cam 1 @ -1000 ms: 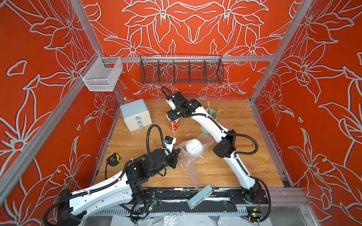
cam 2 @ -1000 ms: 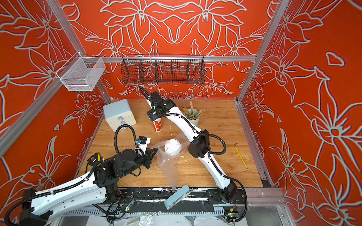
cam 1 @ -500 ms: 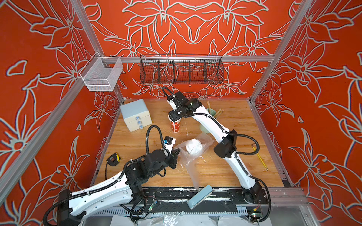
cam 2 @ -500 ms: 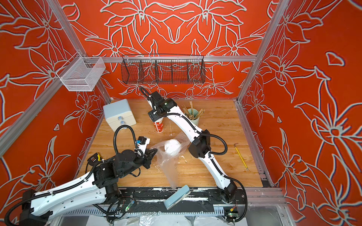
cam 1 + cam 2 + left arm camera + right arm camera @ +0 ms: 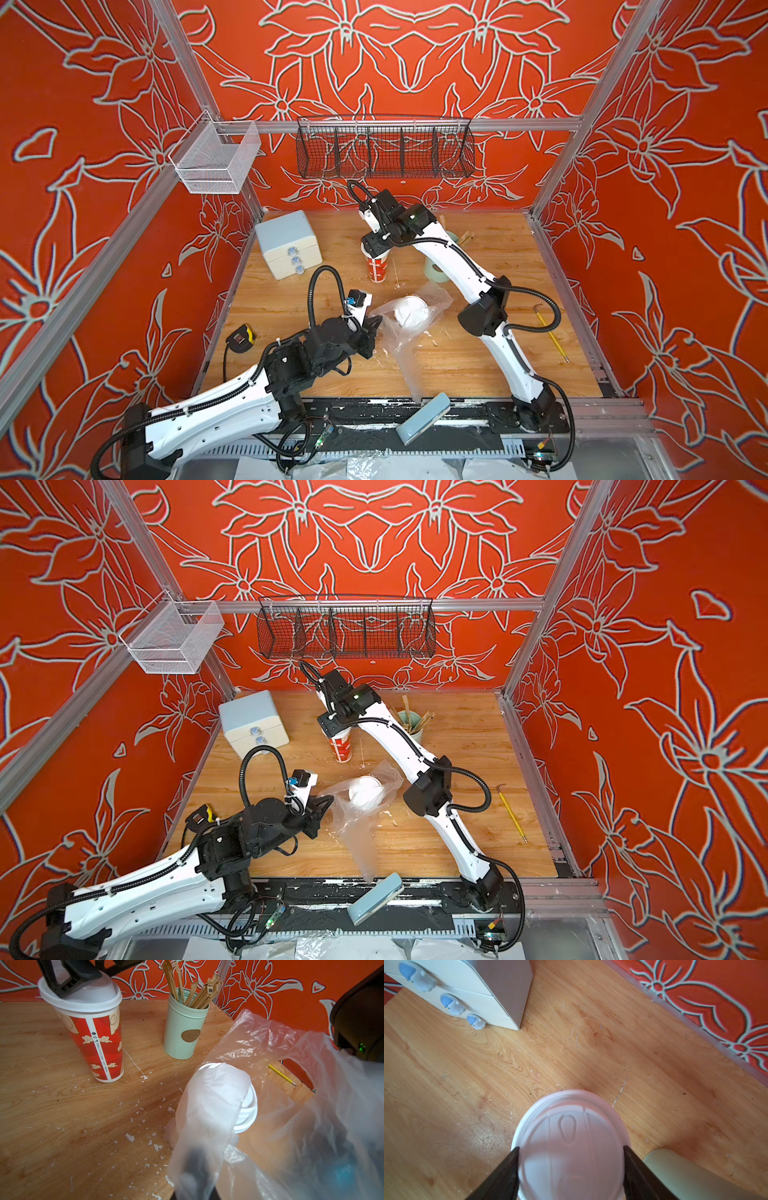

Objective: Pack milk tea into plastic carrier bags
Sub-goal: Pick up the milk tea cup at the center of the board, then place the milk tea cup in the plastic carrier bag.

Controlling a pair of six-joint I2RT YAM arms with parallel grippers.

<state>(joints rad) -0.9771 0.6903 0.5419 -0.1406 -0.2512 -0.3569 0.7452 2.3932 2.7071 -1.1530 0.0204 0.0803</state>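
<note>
A red-printed milk tea cup (image 5: 377,268) (image 5: 341,748) (image 5: 97,1043) stands upright at the back middle of the table. My right gripper (image 5: 376,245) (image 5: 336,725) (image 5: 571,1149) is over it from above, and its black fingers (image 5: 506,1167) press both sides of the white dome lid (image 5: 571,1138). Mid-table lies the clear plastic carrier bag (image 5: 409,345) (image 5: 361,837) (image 5: 291,1105). The second cup's white lid (image 5: 411,313) (image 5: 365,791) (image 5: 247,1109) shows inside its mouth. The left gripper (image 5: 376,322) (image 5: 328,800) (image 5: 195,1159) is shut on the bag's near edge and blurred behind the film.
A mint-green canister of wooden sticks (image 5: 436,270) (image 5: 409,725) (image 5: 182,1032) stands right of the red cup. A white drawer box (image 5: 289,245) (image 5: 467,991) sits back left. A tape measure (image 5: 239,336) lies left, a yellow hooked tool right, a grey-blue block (image 5: 424,417) on the front rail.
</note>
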